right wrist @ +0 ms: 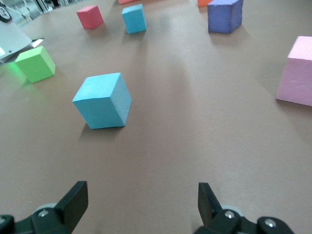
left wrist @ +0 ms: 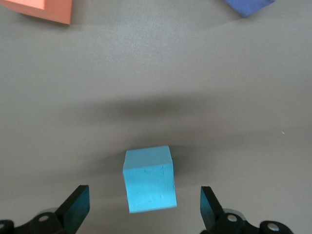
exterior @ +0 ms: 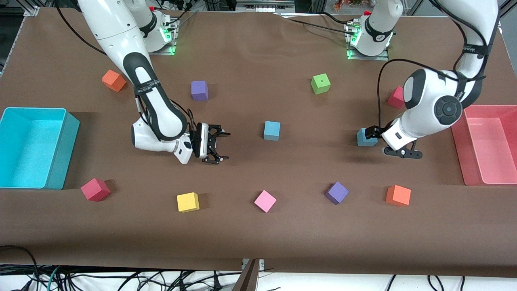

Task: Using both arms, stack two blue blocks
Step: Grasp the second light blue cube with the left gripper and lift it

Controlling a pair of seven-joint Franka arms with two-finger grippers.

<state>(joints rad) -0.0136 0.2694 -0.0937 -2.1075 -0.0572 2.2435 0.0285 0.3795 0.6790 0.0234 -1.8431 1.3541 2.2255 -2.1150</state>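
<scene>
Front camera hides part of 1 blue block under the left gripper; left wrist view shows its fingers spread wide around that block. Right gripper gapes wide too, empty, facing the other blue block.

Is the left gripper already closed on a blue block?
No, the left gripper is open, its fingers apart from the blue block on the table.

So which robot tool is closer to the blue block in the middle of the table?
Right. The right tool sits beside that middle block, open. The left tool is over the other blue block.
</scene>
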